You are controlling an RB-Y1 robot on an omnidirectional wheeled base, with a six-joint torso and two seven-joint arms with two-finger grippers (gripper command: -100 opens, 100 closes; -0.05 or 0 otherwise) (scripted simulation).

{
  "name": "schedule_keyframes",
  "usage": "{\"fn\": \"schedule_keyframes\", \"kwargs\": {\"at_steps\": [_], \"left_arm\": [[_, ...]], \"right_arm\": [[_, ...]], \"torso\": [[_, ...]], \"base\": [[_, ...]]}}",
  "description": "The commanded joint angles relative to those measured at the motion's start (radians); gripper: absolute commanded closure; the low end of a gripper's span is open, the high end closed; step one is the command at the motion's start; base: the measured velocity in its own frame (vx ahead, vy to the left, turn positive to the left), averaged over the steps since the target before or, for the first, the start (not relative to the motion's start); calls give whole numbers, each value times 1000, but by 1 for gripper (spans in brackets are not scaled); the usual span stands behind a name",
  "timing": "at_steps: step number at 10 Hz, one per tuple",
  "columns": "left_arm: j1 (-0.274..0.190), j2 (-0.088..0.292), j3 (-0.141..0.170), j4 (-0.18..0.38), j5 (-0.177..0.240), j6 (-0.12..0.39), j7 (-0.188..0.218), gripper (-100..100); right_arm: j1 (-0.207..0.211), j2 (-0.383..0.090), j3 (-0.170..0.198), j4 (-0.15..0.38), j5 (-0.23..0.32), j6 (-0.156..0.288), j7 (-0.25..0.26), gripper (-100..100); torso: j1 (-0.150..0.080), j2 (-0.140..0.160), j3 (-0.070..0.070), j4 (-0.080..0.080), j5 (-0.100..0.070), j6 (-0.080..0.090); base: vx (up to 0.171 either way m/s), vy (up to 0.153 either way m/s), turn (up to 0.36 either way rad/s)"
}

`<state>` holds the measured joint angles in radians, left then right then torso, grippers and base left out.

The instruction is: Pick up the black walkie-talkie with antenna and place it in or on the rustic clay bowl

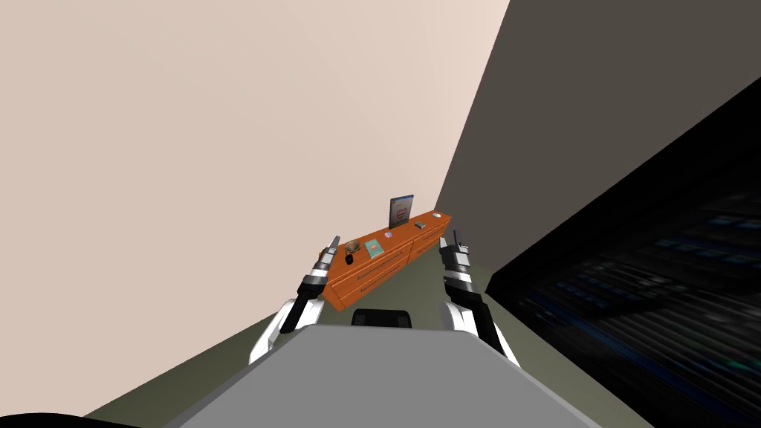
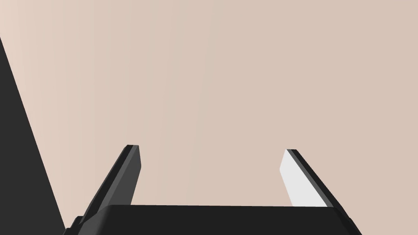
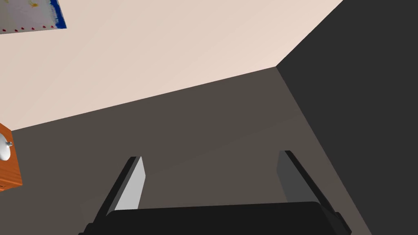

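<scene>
Orange tabletop (image 1: 405,230): one black walkie-talkie (image 1: 348,260) beside one brown bowl (image 1: 353,245); left gripper (image 2: 211,149) and right gripper (image 3: 211,155) both spread wide.

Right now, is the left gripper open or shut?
Open: the left gripper has its fingers wide apart, nothing between them.

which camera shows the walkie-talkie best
The head view: the walkie-talkie sits small and black on the orange dresser, next to the bowl. The left wrist view aims elsewhere, the left gripper open; the right wrist view catches a dresser corner past the open right gripper.
</scene>
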<state>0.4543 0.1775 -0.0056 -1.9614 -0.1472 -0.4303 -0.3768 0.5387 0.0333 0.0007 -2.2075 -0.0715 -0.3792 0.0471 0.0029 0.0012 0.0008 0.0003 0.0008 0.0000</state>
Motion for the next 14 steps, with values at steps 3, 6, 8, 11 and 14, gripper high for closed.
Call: {"fn": "schedule_keyframes", "kwargs": {"at_steps": [3,6,8,11,14], "left_arm": [[-20,14,-2,71,-13,6,-21,-100],[-40,30,-8,160,-33,14,-45,-100],[-51,37,-12,205,-43,18,-56,-100],[-73,52,-21,296,-62,30,-72,-100],[-109,77,-36,424,-91,51,-86,-100]], "right_arm": [[0,0,0,0,0,0,0,0],[0,0,0,0,0,0,0,0],[0,0,0,0,0,0,0,0],[0,0,0,0,0,0,0,0],[0,0,0,0,0,0,0,0]], "torso": [[1,0,0,0,0,0],[2,1,1,0,0,0],[0,0,0,0,0,0],[0,0,0,0,0,0],[0,-1,0,0,0,0]], "base": [[-32,45,-44],[-40,55,-70],[-22,28,-44],[-26,31,-73],[-17,32,-101]]}}
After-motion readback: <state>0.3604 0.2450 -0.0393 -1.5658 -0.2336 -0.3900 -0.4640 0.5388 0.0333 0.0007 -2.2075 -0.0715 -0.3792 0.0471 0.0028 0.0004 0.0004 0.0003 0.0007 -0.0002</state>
